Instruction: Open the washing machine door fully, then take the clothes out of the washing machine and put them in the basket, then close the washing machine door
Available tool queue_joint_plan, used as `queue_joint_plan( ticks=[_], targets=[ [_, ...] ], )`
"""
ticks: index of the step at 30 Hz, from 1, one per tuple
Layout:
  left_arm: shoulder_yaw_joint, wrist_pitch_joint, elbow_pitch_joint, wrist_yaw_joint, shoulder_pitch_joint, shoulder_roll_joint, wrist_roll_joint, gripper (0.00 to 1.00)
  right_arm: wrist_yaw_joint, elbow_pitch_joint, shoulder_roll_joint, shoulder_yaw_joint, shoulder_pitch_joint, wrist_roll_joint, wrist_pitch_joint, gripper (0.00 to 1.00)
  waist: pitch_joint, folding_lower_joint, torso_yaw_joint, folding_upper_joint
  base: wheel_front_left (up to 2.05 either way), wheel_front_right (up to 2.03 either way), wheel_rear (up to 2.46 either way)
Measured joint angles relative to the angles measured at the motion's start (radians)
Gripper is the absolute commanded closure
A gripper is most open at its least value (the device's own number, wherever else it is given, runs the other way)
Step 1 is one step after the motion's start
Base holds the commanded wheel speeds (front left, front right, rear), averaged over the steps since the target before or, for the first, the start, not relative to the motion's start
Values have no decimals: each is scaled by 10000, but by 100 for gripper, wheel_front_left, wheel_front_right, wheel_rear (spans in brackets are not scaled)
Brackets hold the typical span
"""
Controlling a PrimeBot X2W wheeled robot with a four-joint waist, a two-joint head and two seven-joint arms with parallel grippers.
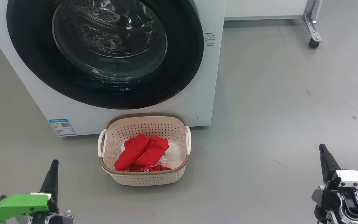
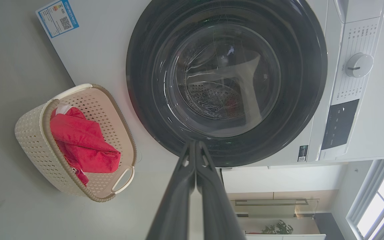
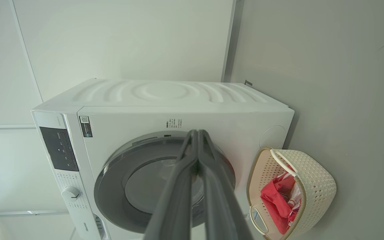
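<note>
The white washing machine [image 1: 204, 77] fills the upper left of the head view. Its round door [image 1: 104, 53], with a glossy black rim and a glass bowl, lies flush against the front. On the floor before it stands the cream basket [image 1: 144, 179], holding the red clothes [image 1: 143, 152] with some white showing. My left gripper [image 1: 52, 174] sits low at the lower left, fingers pressed together and holding nothing. My right gripper [image 1: 325, 160] is at the lower right, shut and holding nothing. The wrist views also show the door [image 2: 227, 80], the basket [image 2: 32, 140] and the clothes [image 3: 275, 200].
Grey floor [image 1: 275, 109] stretches to the right of the machine. A metal leg on a caster [image 1: 313, 37] stands at the far right back. The machine's control panel with a dial [image 2: 358, 65] shows in the left wrist view.
</note>
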Motion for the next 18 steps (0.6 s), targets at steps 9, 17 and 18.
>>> queue_joint_plan(
  ticks=[9,17,18],
  targets=[
    [2,0,0,0,0,0,0,100,52,10,2,-8,-1,0,25,100,0,0,0,0,0,0,0],
    [4,2,-2,0,0,0,0,100,52,21,4,-13,-2,0,25,100,0,0,0,0,0,0,0],
    [4,2,-2,0,0,0,0,100,52,21,4,-13,-2,0,25,100,0,0,0,0,0,0,0]
  ],
)
